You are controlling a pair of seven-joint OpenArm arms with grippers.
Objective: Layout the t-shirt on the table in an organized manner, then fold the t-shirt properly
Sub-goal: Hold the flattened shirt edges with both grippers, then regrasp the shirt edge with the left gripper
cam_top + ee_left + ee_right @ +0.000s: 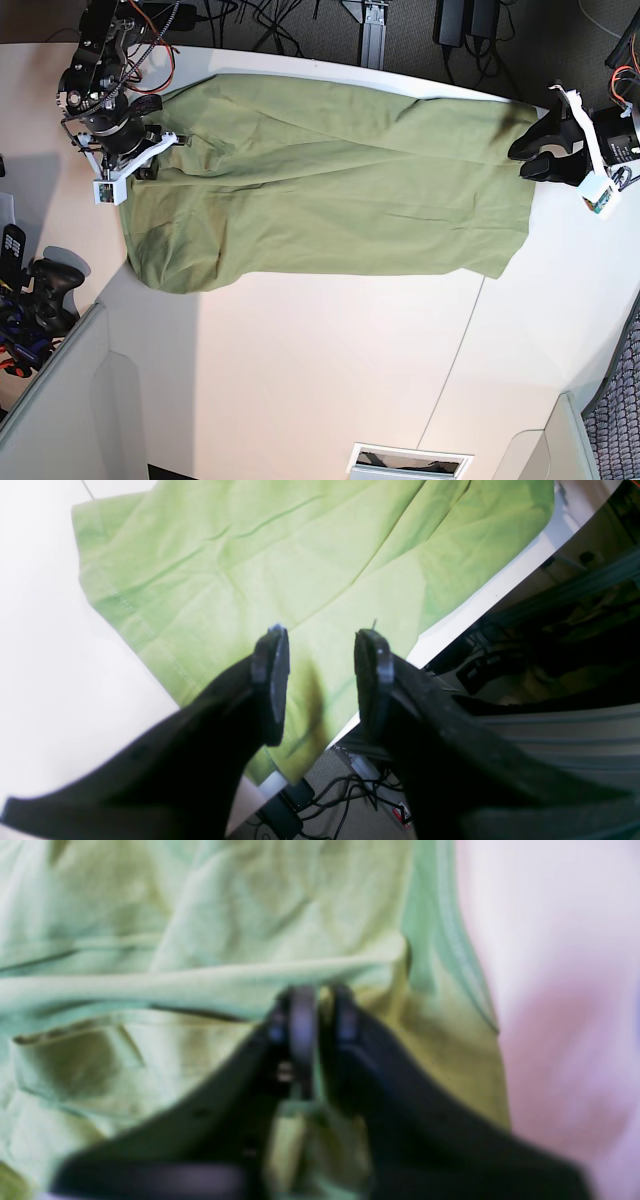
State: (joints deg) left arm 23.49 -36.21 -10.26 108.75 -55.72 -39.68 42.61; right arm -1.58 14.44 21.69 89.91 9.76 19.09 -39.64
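The olive-green t-shirt (330, 190) lies spread and wrinkled across the far part of the white table (320, 380). In the base view my left gripper (524, 160) is at the shirt's right end. The left wrist view shows this left gripper (322, 645) open above a corner of the t-shirt (250, 555), close to the edge of the table (40, 655), with nothing between its fingers. My right gripper (158, 158) is at the shirt's left end. In the blurred right wrist view the right gripper (312, 1005) is nearly shut above a fold of the t-shirt (150, 915), beside bare table (550, 940).
A thin dark seam (460, 340) runs across the table's near right part. A rectangular slot (410, 462) sits at the near edge. A black controller (45, 290) lies on the table's left side. Cables (345, 800) and a metal frame (550, 730) are below the edge.
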